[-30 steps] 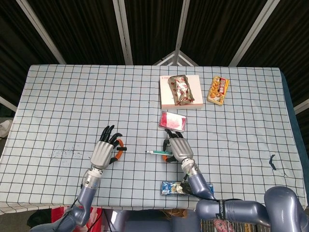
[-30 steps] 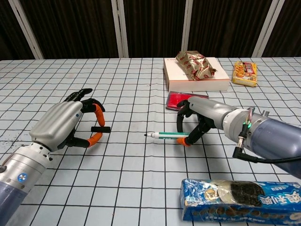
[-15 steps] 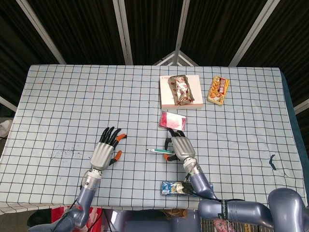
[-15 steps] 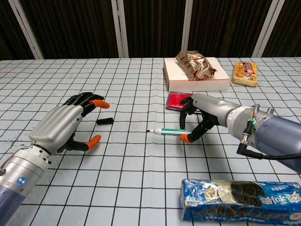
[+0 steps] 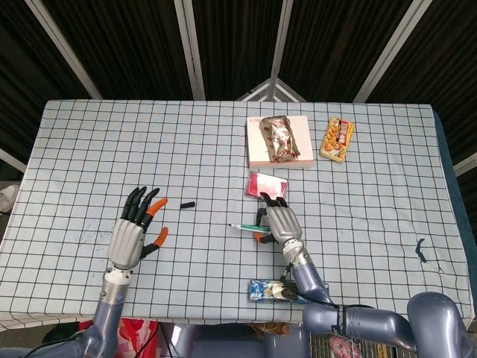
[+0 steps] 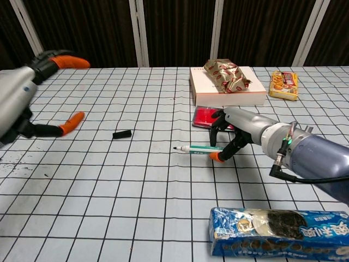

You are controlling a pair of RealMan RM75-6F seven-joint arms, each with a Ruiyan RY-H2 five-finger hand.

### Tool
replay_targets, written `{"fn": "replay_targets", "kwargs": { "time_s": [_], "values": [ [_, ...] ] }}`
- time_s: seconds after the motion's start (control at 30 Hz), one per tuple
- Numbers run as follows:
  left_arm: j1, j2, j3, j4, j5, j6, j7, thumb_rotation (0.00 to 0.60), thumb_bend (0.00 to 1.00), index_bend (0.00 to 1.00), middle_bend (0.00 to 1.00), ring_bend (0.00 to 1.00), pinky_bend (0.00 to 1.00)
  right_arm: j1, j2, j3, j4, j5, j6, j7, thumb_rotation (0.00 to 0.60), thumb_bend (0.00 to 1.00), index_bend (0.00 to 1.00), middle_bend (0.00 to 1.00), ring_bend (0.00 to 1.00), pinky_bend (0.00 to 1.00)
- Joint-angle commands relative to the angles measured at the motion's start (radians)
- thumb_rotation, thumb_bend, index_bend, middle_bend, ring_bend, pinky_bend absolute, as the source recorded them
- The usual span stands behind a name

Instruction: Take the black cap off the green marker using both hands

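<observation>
The green marker (image 5: pixel 248 227) (image 6: pixel 200 148) lies level just above the checked cloth, its bare tip pointing toward the robot's left. My right hand (image 5: pixel 277 223) (image 6: pixel 240 130) pinches its rear end between thumb and fingers. The black cap (image 5: pixel 187 204) (image 6: pixel 122 134) lies alone on the cloth, apart from the marker. My left hand (image 5: pixel 133 233) (image 6: pixel 22 98) is raised well to the left of the cap, fingers spread and holding nothing.
A red flat packet (image 5: pixel 266 185) (image 6: pixel 206 115) lies just behind my right hand. Behind it is a white box (image 5: pixel 277 151) (image 6: pixel 227 94) with a wrapped snack on top. An orange snack pack (image 5: pixel 337 139) (image 6: pixel 284 84) lies at the far right. A blue cookie pack (image 5: pixel 272 290) (image 6: pixel 278 231) rests near the front edge.
My left hand has let go of the cap, opened, and drawn back to the left and up. The cap now lies on the cloth. The right hand shifted slightly with the marker.
</observation>
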Motion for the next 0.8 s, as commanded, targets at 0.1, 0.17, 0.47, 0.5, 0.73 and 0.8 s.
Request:
{"fn": "replay_targets", "kwargs": {
  "time_s": [0.1, 0.17, 0.47, 0.5, 0.73, 0.8],
  "values": [
    [0.080, 0.222, -0.005, -0.225, -0.005, 0.060, 0.126, 0.600, 0.48, 0.20, 0.08, 0.00, 0.00, 0.003, -0.011, 0.005, 0.024, 0.000, -0.020, -0.006, 0.600, 0.68, 0.81, 0.09, 0.18, 0.09],
    [0.093, 0.246, -0.007, -0.232, -0.018, 0.058, 0.111, 0.600, 0.48, 0.20, 0.08, 0.00, 0.00, 0.004, -0.009, 0.003, 0.026, 0.002, -0.028, -0.013, 0.600, 0.68, 0.75, 0.09, 0.15, 0.07],
    [0.112, 0.266, -0.020, -0.199, -0.033, 0.041, 0.067, 0.600, 0.48, 0.20, 0.07, 0.00, 0.00, 0.011, 0.022, 0.017, -0.057, 0.046, 0.023, -0.127, 0.600, 0.47, 0.23, 0.08, 0.08, 0.04],
    [0.113, 0.266, -0.019, -0.196, -0.031, 0.038, 0.070, 0.600, 0.48, 0.20, 0.07, 0.00, 0.00, 0.011, 0.027, 0.024, -0.074, 0.061, 0.032, -0.140, 0.600, 0.47, 0.20, 0.08, 0.08, 0.04],
    [0.126, 0.262, -0.019, -0.181, -0.027, 0.032, 0.062, 0.600, 0.48, 0.20, 0.07, 0.00, 0.00, 0.020, 0.075, 0.033, -0.168, 0.161, 0.046, -0.229, 0.600, 0.44, 0.11, 0.06, 0.07, 0.02],
    [0.130, 0.265, -0.021, -0.182, -0.024, 0.039, 0.057, 0.600, 0.48, 0.20, 0.07, 0.00, 0.00, 0.016, 0.092, 0.036, -0.194, 0.164, 0.050, -0.228, 0.600, 0.44, 0.11, 0.06, 0.06, 0.02]
  ]
}}
